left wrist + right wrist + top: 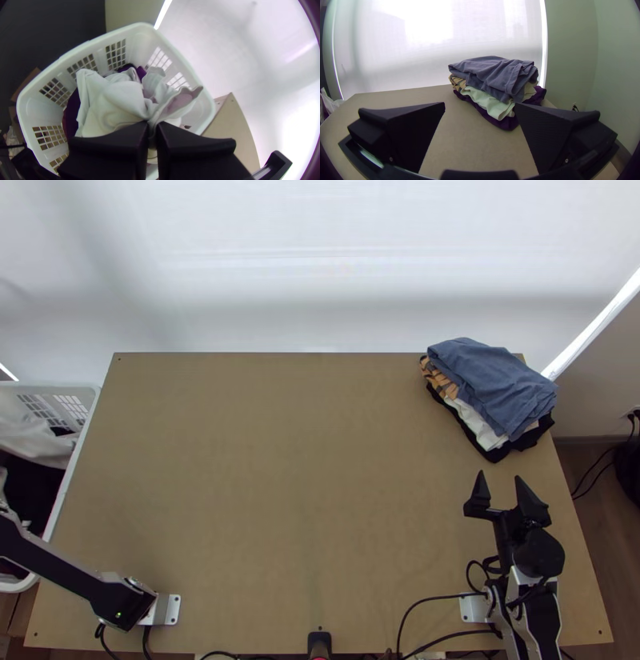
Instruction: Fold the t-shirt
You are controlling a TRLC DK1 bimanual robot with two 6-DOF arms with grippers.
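Beside the table (pixel 280 500), the white shirt (pixel 110 100) is pinched by the nearer left hand (pixel 152 125). The right hand (pixel 500 478) is spread wide.

Our left arm (pixel 56 568) is black with silver edging, and a tiny green light (pixel 118 615). Our right arm (pixel 542 620) looks similar, with thin black cables (pixel 436 598); our right gripper (pixel 500 478) has matt black, wedge-shaped fingers and small, probably metal, screws (pixel 566 160).
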